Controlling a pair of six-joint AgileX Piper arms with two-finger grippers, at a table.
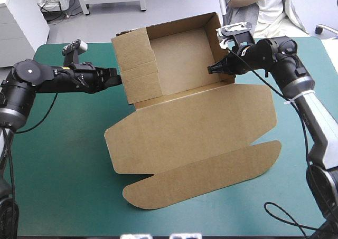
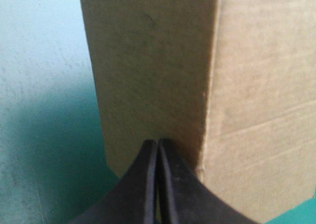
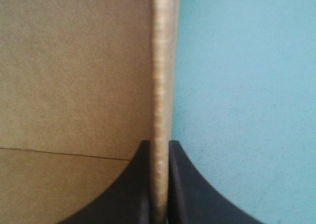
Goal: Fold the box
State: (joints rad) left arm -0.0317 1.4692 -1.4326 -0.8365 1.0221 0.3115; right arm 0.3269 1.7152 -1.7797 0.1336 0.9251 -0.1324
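Observation:
The brown box point(image 1: 179, 59) stands as an open tray at the table's far middle, its walls raised. Its lid point(image 1: 200, 123) lies flat toward the front, ending in a rounded tuck flap point(image 1: 211, 173). My left gripper point(image 1: 117, 79) is shut, its tips touching the outside of the box's left wall point(image 2: 148, 61); in the left wrist view the gripper point(image 2: 158, 144) shows as one pointed arch against the board. My right gripper point(image 1: 212, 68) reaches in over the right wall and is shut on its upper edge. In the right wrist view the wall's edge point(image 3: 162, 75) runs between the gripper point(image 3: 159, 146) fingers.
The teal-green cover point(image 1: 58, 160) shows bare to the left of the lid and along the front edge. The tuck flap's rounded end point(image 1: 138, 197) lies nearest the front edge. Beside the right wall the cover point(image 3: 247, 85) is bare too.

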